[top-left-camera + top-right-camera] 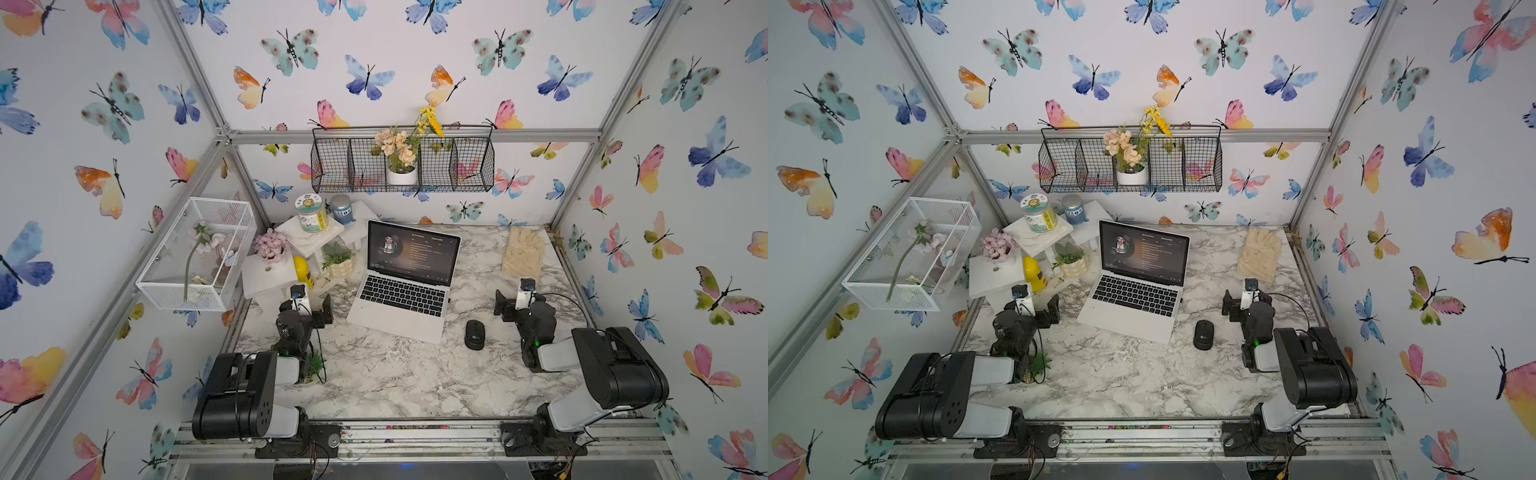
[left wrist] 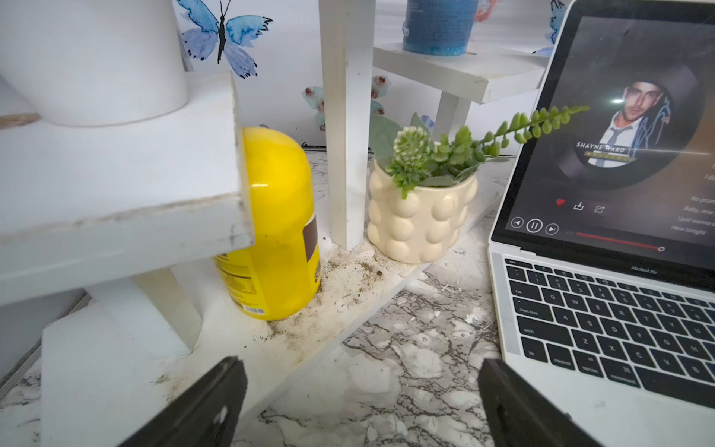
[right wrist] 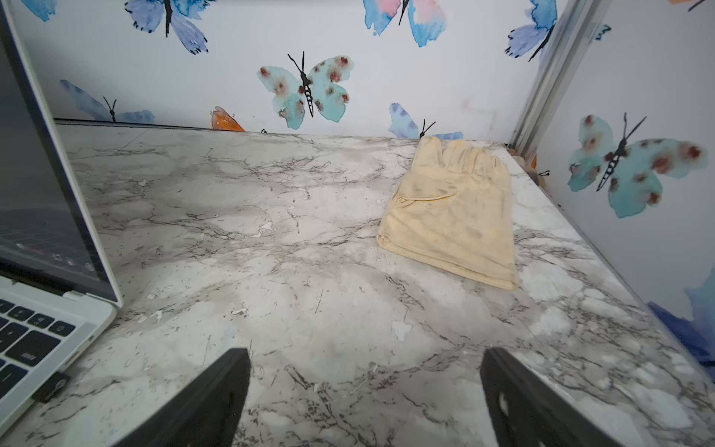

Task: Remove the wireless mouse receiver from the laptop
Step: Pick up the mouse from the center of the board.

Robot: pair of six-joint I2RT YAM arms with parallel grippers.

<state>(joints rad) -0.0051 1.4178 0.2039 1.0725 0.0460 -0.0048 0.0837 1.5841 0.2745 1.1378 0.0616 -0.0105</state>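
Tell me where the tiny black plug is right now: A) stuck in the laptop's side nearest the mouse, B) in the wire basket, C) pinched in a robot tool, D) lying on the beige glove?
A: the wireless mouse receiver juts from the edge of the laptop, on the side facing the mouse.

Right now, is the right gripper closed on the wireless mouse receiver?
No, the right gripper stands open, while the wireless mouse receiver sits plugged into the side of the laptop.

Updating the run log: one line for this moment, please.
receiver: plugged into laptop | left gripper: open, empty | right gripper: open, empty
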